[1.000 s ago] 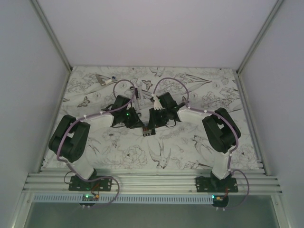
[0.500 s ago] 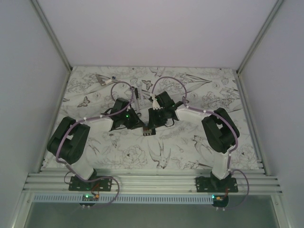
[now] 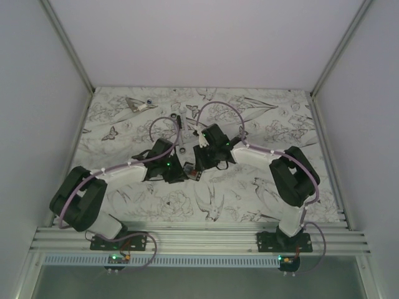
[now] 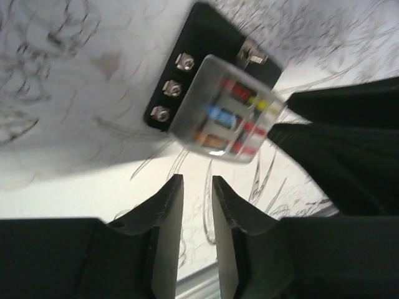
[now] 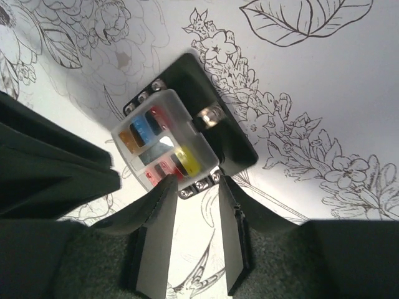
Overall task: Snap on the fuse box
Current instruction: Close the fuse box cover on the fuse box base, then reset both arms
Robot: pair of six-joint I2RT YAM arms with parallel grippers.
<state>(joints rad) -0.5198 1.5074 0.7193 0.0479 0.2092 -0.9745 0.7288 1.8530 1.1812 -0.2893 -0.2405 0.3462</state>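
Over on the far left of the white table cover printed with grey flowers, birds and butterflies [image 3: 274, 118], near the back edge, lies a small silvery piece with a bluish dot [image 3: 138, 104] (too small for me to make out). Well apart from it, the white-and-black left arm [image 3: 118, 174] reaches in toward the middle of the table. Its two-finger left gripper [image 4: 197, 182] points at the task's thing, its dark fingers [image 4: 165, 237] nearly parallel with a narrow slot between them. Nothing sits in that slot, so it is slightly open and empty, and the tips are a little short of the box.

Between the two grippers, at the centre of the table, rests the small black squarish plastic fuse box [image 4: 199, 37]. It lies flat on the cover with a clear plastic lid [image 4: 227, 112] over its top face. Red, yellow, blue and orange fuses [image 4: 218, 116] show through the lid. Three silver screws [image 4: 171, 89] run along one bare strip of the black base, and a single metal stud [image 4: 252, 55] stands at another side. Whether the lid is clicked fully home I cannot tell.

To the right, the right gripper [image 5: 194, 184] faces the box from the opposite side. Its jaws stand apart, holding nothing, and the tips sit right at a screw-lined edge of the base (touching or just above, I cannot say). Behind it the white-and-black right arm [image 3: 268, 154] bends back to its base at the near edge.
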